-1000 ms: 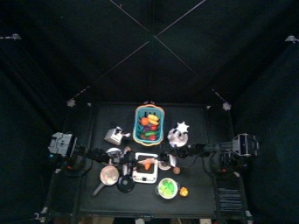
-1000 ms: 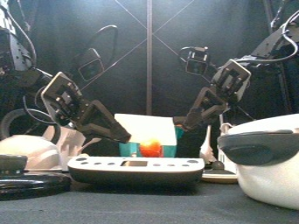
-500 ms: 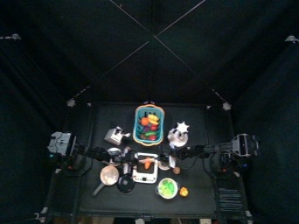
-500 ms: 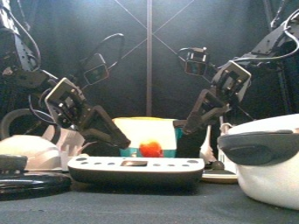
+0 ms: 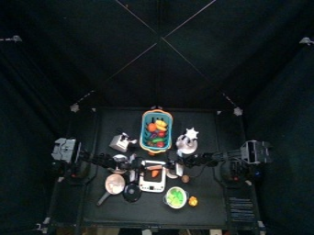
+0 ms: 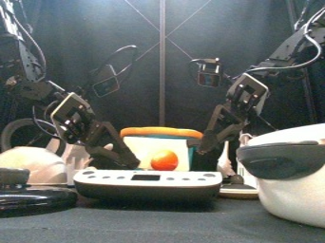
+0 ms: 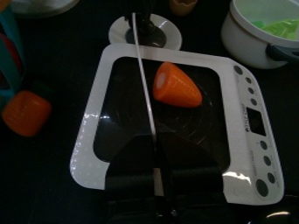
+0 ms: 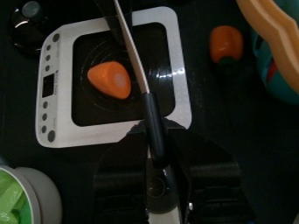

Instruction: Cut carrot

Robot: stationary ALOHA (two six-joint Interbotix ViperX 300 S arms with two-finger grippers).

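Carrot (image 7: pixel 177 85) is a stubby orange chunk, one end blunt and the other tapered, lying in the dark middle of the white board (image 7: pixel 93 131) at table centre, near of the basket (image 5: pixel 167 119); left gripper (image 7: pixel 158 175) is clamped on a thin blade (image 7: pixel 142 79) that runs just beside the blunt end; right gripper (image 8: pixel 155 153) is clamped on a thin curved tool (image 8: pixel 135 52) over the board. Black table (image 7: pixel 47 175), black curtains (image 5: pixel 157 55) all round; vs 0.5 s ago carrot unmoved, both arms slightly lower.
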